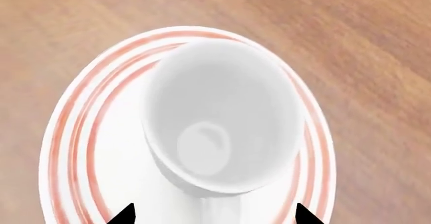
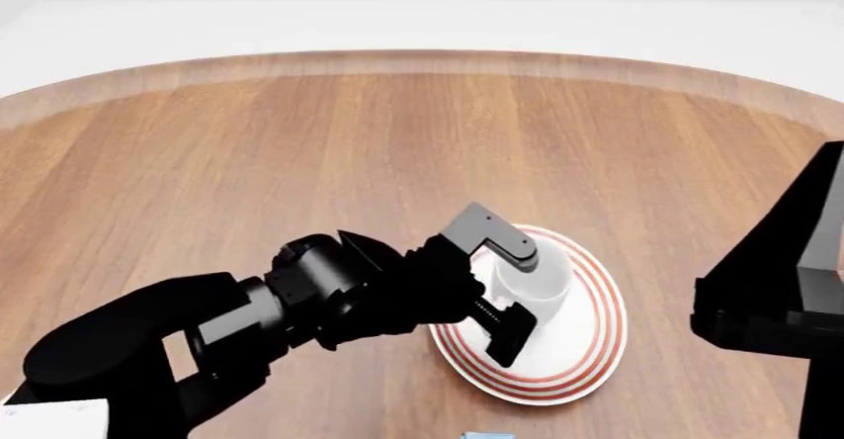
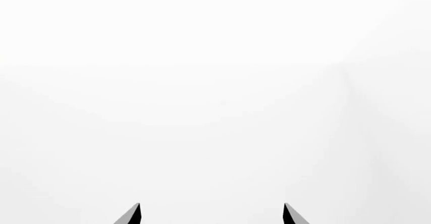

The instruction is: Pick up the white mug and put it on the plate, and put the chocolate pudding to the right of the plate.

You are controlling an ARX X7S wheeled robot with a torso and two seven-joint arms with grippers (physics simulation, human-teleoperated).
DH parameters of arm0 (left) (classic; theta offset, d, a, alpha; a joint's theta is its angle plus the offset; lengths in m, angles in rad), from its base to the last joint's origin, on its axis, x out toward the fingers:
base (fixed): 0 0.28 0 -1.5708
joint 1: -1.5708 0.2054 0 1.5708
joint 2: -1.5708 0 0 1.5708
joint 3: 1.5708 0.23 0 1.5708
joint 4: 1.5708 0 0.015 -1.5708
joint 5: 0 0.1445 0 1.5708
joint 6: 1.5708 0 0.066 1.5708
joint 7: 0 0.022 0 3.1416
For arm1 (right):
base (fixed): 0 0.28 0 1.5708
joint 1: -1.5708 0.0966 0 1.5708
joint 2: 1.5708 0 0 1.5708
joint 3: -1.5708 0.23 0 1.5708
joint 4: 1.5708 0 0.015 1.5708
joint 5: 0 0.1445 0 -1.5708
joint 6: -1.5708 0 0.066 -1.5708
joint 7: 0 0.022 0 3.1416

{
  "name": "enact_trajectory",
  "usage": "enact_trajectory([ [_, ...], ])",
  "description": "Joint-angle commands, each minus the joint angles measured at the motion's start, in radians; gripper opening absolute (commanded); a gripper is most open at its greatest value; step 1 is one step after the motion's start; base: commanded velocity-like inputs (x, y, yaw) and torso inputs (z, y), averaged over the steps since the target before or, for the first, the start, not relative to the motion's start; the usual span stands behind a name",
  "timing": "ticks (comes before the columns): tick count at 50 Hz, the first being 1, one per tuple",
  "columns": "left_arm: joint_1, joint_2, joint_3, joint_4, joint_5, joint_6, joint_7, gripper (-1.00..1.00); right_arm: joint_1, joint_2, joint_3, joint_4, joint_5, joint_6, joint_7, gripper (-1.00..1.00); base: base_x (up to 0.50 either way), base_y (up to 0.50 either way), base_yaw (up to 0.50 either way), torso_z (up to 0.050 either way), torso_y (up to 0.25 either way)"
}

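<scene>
The white mug (image 2: 537,273) stands upright on the plate (image 2: 594,345), a round white plate with red rings, at the near right of the wooden table. My left gripper (image 2: 507,287) is open at the mug's left side, one finger beyond it and one nearer me. In the left wrist view I look into the mug (image 1: 222,118) over the plate (image 1: 74,133). The mug's handle lies between the spread fingertips (image 1: 128,215) without touching them. A light-blue sliver (image 2: 485,435) at the bottom edge is probably the chocolate pudding. My right gripper (image 3: 210,215) is open and sees only white.
The round-cornered wooden table (image 2: 264,152) has a raised rim along its far edge. My right arm (image 2: 778,291) hangs dark at the right edge, beside the plate. My left arm (image 2: 264,310) reaches across the near left of the table.
</scene>
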Motion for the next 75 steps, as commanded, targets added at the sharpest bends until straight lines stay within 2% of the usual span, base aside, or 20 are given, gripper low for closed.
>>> enact_trajectory([
  [1, -0.016, -0.047, -0.029, 0.108, 0.004, -0.029, -0.036, 1.0, 0.007, -0.016, 0.011, -0.01, -0.024, 0.011, -0.021, 1.0, 0.0, 0.0, 0.0, 0.0, 0.0],
  [10, -0.046, -0.143, -0.054, 0.342, -0.038, -0.058, -0.126, 1.0, 0.002, -0.017, 0.002, -0.013, -0.034, 0.008, -0.021, 1.0, 0.0, 0.0, 0.0, 0.0, 0.0],
  [30, -0.125, -0.333, -0.125, 0.731, -0.098, -0.07, -0.258, 1.0, -0.003, -0.016, -0.016, -0.013, -0.048, 0.008, -0.02, 1.0, 0.0, 0.0, 0.0, 0.0, 0.0],
  [41, -0.145, -0.421, -0.155, 0.87, -0.105, -0.059, -0.296, 1.0, -0.001, -0.015, -0.023, -0.006, -0.05, 0.004, -0.02, 1.0, 0.0, 0.0, 0.0, 0.0, 0.0],
  [59, -0.231, -0.62, -0.26, 1.186, -0.148, -0.027, -0.381, 1.0, -0.006, -0.013, -0.04, -0.011, -0.061, 0.009, -0.018, 1.0, 0.0, 0.0, 0.0, 0.0, 0.0],
  [75, -0.264, -0.783, -0.353, 1.281, -0.202, 0.036, -0.383, 1.0, -0.003, -0.01, -0.052, -0.011, -0.067, 0.014, -0.016, 1.0, 0.0, 0.0, 0.0, 0.0, 0.0],
])
